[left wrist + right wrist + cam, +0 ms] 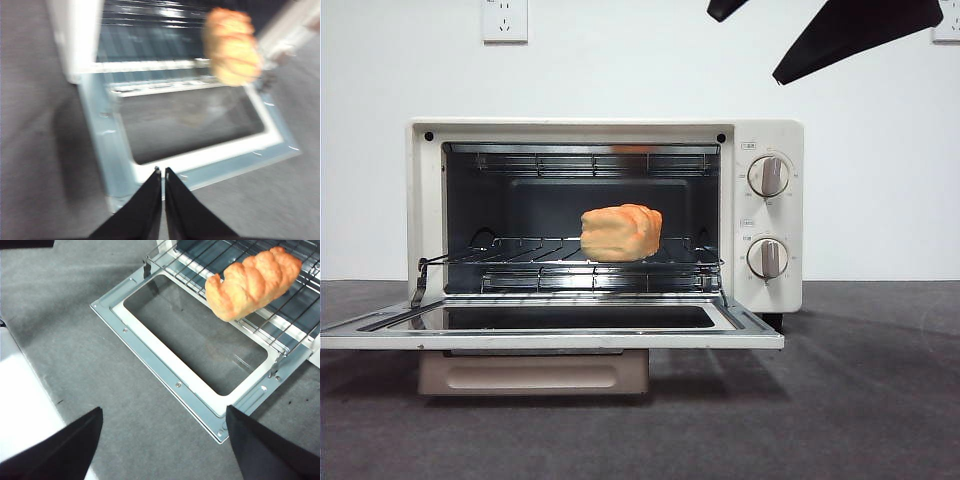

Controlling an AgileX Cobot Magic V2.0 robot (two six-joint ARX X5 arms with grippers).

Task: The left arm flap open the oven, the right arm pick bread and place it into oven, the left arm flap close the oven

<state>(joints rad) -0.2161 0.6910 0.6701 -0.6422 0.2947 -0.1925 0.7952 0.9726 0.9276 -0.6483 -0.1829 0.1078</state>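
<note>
The cream-white oven (425,200) stands with its door (550,340) flapped down flat. Inside, the golden-orange bread (620,232) lies on the wire rack (520,262), right of the middle, with nothing touching it. My left gripper (162,172) is shut and empty, held well above the table off the front left of the door (210,160); this view is blurred and shows the bread (232,47) beyond. My right gripper (162,410) is wide open and empty, high above the table in front of the door (150,355), well away from the bread (255,282).
Two black arm tips (860,30) show at the top right of the front view. The beige handle (533,372) hangs below the lowered door. Two knobs (768,175) sit on the oven's right panel. A white surface (20,405) borders the grey table.
</note>
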